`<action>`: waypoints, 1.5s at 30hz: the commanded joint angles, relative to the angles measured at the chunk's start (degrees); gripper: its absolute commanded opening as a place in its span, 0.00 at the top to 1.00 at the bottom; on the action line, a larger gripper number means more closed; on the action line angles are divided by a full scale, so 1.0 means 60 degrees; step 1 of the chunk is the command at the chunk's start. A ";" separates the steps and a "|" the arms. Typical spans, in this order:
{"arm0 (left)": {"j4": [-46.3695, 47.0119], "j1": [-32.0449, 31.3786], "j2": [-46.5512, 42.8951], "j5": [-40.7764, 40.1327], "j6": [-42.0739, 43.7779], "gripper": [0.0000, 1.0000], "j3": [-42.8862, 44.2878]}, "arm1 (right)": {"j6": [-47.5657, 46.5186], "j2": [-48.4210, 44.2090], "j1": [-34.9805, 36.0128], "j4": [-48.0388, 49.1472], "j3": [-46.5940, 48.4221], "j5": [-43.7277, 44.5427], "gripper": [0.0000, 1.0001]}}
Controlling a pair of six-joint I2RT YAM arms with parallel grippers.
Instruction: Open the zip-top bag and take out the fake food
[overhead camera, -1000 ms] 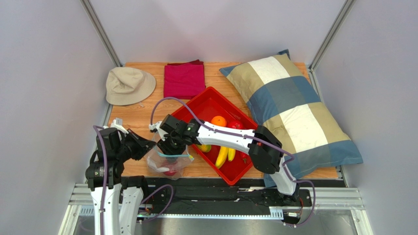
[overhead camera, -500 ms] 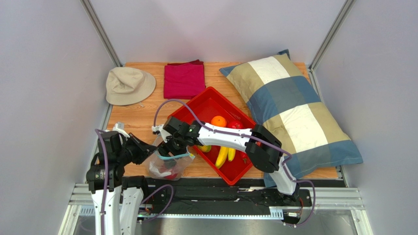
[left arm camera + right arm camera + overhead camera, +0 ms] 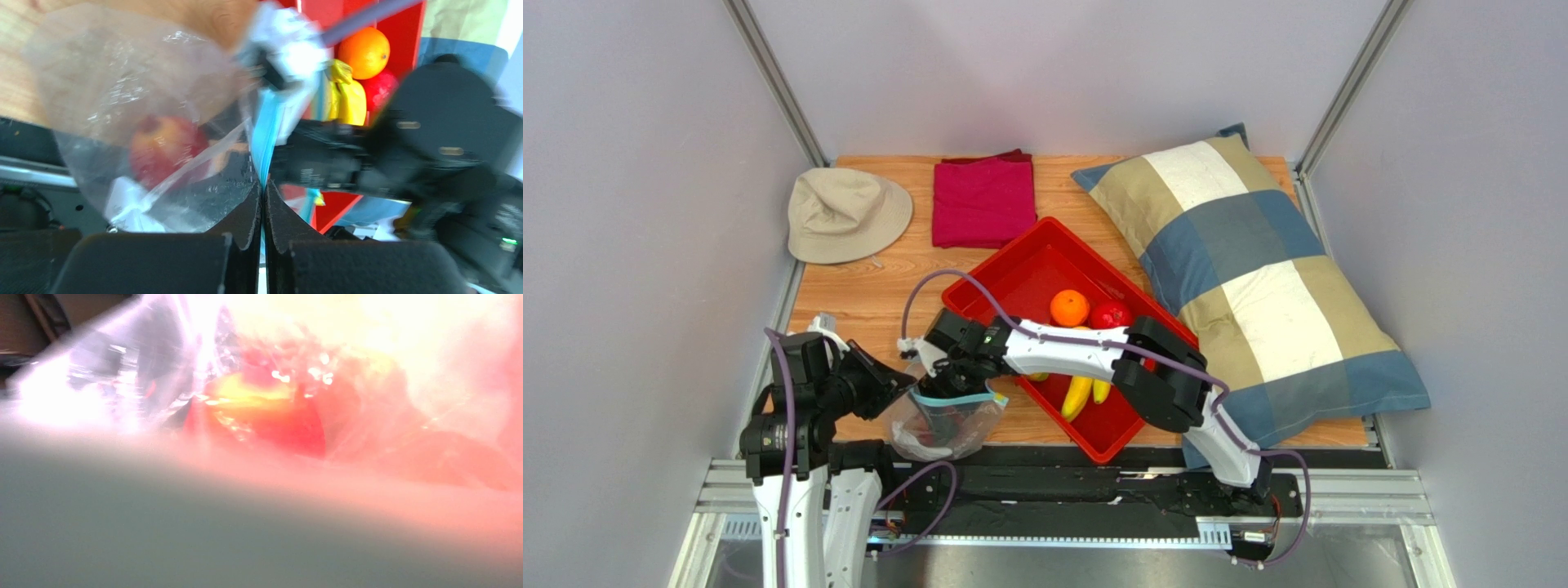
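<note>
The clear zip-top bag (image 3: 946,423) sits at the table's near edge, its teal zip strip (image 3: 955,397) spread at the mouth. A red apple (image 3: 164,144) shows inside it. My left gripper (image 3: 897,386) is shut on the blue zip strip (image 3: 270,131) at the bag's left side. My right gripper (image 3: 930,371) reaches down into the bag's mouth; its jaws are hidden. The right wrist view is blurred by plastic and shows only the red-yellow apple (image 3: 264,416) close ahead. An orange (image 3: 1069,306), a red fruit (image 3: 1112,315) and bananas (image 3: 1081,392) lie in the red tray (image 3: 1014,263).
A beige hat (image 3: 844,212) and a folded magenta cloth (image 3: 983,200) lie at the back. A large checked pillow (image 3: 1247,276) fills the right side, touching the tray. The metal rail (image 3: 1075,484) runs along the near edge under the bag.
My right gripper has moved down and toward the near edge into the bag's mouth. My left gripper and the bag have shifted slightly toward the near edge.
</note>
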 commanded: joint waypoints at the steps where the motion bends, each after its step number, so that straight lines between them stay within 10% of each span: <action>1: 0.0845 -0.0007 -0.0020 0.0285 -0.0072 1.00 0.0080 | -0.0300 0.0738 0.0676 0.0181 0.0457 -0.0294 0.17; 18: 0.0889 -0.0022 0.0287 -0.0402 0.0015 1.00 0.0578 | -0.1017 -0.1632 -0.0158 -0.1122 0.0546 0.1140 0.85; 30: 0.0874 -0.0036 0.0463 -0.1808 -0.0043 1.00 0.1120 | -0.1413 -0.3099 -0.0524 -0.1841 -0.0070 0.1610 0.89; 45: 0.0742 -0.0022 0.0404 -0.2452 0.0628 1.00 0.1044 | 0.0227 -0.3540 -0.1593 0.0165 0.0487 -0.2645 0.89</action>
